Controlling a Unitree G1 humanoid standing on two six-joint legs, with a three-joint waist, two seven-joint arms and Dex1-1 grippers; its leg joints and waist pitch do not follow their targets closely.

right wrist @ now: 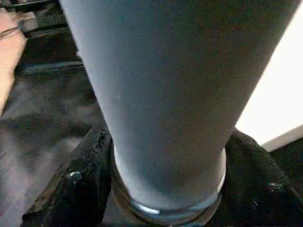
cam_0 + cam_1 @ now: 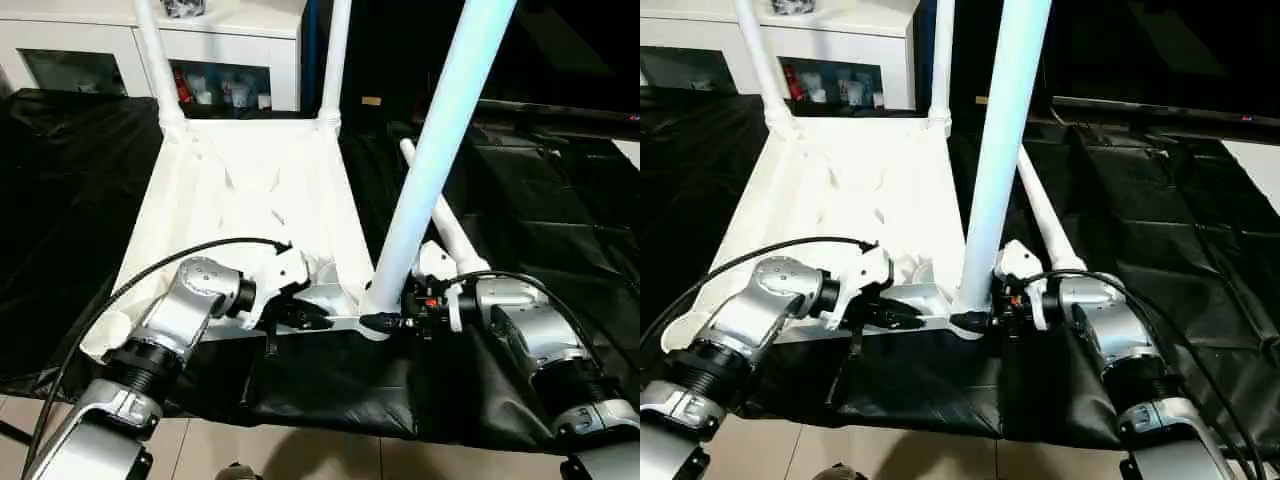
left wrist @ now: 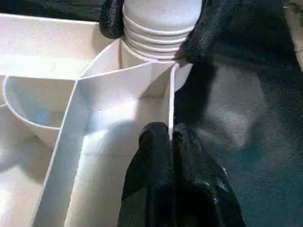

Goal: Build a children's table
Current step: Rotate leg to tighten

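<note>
Black sheeting (image 2: pixel 560 200) covers the surface; white glass-door cabinet (image 2: pixel 230 60) stands at 12 o'clock behind it. Tabletop (image 2: pixel 250 190) lies underside up at centre, ribs showing, its near edge at 6 o'clock. Two legs stand upright in the far corner sockets: one (image 2: pixel 155 60) at 11 o'clock, one (image 2: pixel 335 55) at 12. Third leg (image 2: pixel 440 130), the nearest, rises tilted from the near right corner socket, at 5 o'clock of the top. Fourth leg (image 2: pixel 450 225) lies loose on the sheeting just beyond it, toward 3 o'clock. Right claw (image 2: pixel 385 322) has its black fingers (image 1: pixel 80 189) on either side of the third leg's base, gripping it at the socket. Left claw (image 3: pixel 170 142) is closed, pinching the thin rim wall of the top's near edge, just beside that same socket.
</note>
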